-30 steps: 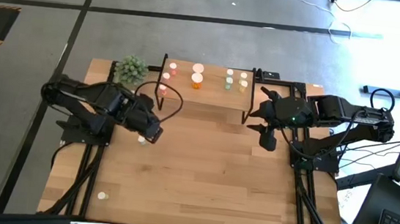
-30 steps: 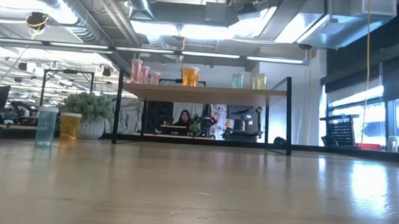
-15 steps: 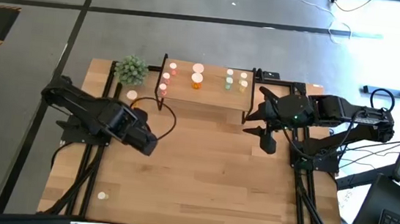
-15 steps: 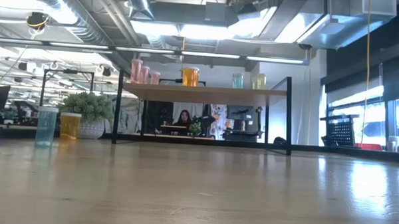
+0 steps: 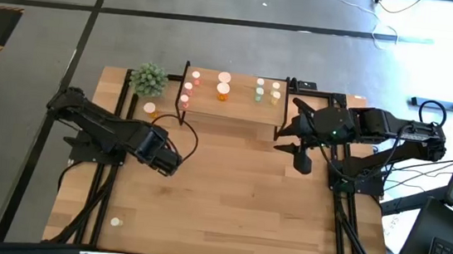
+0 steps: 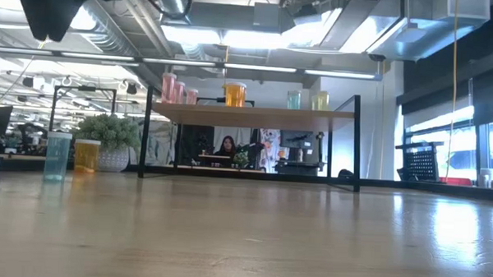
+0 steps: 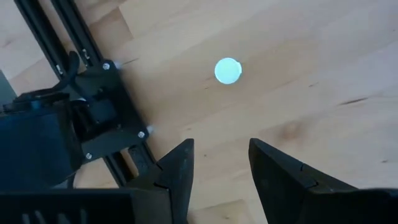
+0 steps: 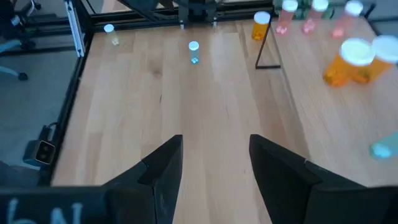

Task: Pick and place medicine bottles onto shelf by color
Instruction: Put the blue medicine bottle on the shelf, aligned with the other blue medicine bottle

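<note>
Left tool [image 5: 169,165] released, empty, over bare mid-table; right tool [image 5: 301,161] released, empty, beside shelf [image 5: 236,110] edge.

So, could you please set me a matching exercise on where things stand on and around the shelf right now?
Things:
1. pink bottles
2. orange bottles
3. pale green bottles
4. potted plant

Places:
A. middle of the shelf
B. on the table, just past the shelf's left end
C. right part of the shelf
D. left end of the shelf

Pairs: 1-D, 2-A, 3-C, 4-B
</note>
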Controlling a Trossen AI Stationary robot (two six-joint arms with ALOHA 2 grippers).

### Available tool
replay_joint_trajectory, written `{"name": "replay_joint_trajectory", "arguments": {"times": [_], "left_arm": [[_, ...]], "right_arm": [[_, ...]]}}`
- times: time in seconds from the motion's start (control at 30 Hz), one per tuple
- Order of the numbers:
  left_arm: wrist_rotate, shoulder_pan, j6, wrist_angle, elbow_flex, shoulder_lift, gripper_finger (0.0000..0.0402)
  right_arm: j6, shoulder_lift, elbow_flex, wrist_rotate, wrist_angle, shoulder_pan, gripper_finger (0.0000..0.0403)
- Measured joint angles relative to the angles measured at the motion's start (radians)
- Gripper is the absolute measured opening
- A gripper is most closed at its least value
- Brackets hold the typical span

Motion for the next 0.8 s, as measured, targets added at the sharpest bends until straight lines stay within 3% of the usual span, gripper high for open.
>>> {"name": "replay_joint_trajectory", "arguments": {"times": [0.37,0.8], "left_arm": [[0.014,0.123,0.184,0.233,-0.118,0.0,0.014],[0.076,0.157,0.25,0.254,-0.244,0.0,0.0138]], "right_arm": [[-0.143,0.125,0.0,0.006,0.042,0.0,0.0188],[-0.195,0.18,0.0,-0.071,0.048,-0.025,0.0188]]}}
